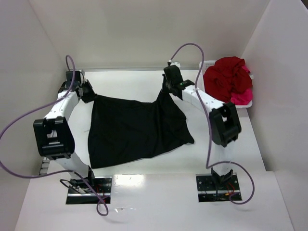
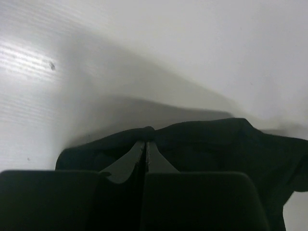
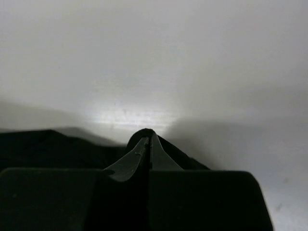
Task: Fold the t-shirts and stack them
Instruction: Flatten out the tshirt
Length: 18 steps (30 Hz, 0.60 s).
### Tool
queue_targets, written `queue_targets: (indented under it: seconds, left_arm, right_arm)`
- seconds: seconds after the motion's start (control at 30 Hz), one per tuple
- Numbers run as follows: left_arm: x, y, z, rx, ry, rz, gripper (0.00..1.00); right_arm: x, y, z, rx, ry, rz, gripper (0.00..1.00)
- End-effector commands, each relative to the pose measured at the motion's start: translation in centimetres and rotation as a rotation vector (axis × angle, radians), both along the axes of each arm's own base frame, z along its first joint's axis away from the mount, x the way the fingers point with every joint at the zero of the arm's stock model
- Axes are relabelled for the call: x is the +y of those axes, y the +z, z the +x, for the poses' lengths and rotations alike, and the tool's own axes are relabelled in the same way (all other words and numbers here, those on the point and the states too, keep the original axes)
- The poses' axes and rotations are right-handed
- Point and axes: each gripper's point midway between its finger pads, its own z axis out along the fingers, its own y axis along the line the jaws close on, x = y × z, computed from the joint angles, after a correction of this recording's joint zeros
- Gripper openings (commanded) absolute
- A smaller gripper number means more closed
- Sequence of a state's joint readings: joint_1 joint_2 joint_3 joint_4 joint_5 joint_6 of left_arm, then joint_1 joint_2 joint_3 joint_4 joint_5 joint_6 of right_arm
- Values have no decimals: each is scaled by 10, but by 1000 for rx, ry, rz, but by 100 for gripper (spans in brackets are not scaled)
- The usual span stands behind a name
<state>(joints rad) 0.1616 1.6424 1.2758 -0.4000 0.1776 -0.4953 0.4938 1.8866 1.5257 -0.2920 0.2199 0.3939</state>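
Both arms are gripping the black t-shirt [image 1: 134, 130] along its far edge. The left gripper [image 1: 89, 95] is clamping one corner and the right gripper [image 1: 168, 90] the other, with cloth spreading between them across the table [image 1: 139, 79] toward the bases.

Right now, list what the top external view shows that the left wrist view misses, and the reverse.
Top only: the right pincer gripping the black t-shirt's far edge, and dark red t-shirt and pink t-shirt heaped in the white basket. Left wrist only: the left pincer's tips pressed together on a fold of cloth. Both: the black t-shirt, the left pincer, the white table.
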Motion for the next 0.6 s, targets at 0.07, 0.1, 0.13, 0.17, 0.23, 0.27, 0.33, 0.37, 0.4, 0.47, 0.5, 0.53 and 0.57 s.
queue_targets:
  seconds: [0.07,0.1,0.13,0.17,0.23,0.27,0.33,0.37,0.4,0.47,0.5,0.53,0.57]
  left_arm:
    - [16,17,47,-102,-3,54,0]
    - [15,19,53,-111,-18,55,0]
    - [16,11,56,-95,-18,52,0]
    - [14,9,58,-93,-26,44,0]
    - [15,6,62,-84,-34,50,0]
    - [15,6,62,-84,-34,50,0]
    - [16,7,65,-88,-40,57,0]
    - [16,1,65,-77,-48,62,0]
    - [17,4,66,-79,-48,63,0]
    - [18,0,69,-74,-61,74,0]
    - [16,3,69,-77,-68,67,0]
    - [17,3,72,-78,-68,68,0]
    - [17,3,72,-79,-74,74,0]
  right_arm:
    - [20,37,75,-166,-7,75,5]
    - [22,36,81,-172,-2,69,8]
    - [25,44,86,-177,-2,72,15]
    - [26,41,88,-169,-2,68,45]
    - [24,35,88,-152,-10,54,79]
    - [21,38,86,-155,-18,50,87]
    - [14,48,75,-162,-25,48,95]
    - [12,56,71,-180,-20,47,99]
    - [14,61,63,-184,13,60,100]
    - [14,70,40,-189,85,68,100]
    - [20,70,31,-182,141,86,100]
    - [16,57,20,-154,157,67,100]
    - [18,45,15,-137,180,38,100]
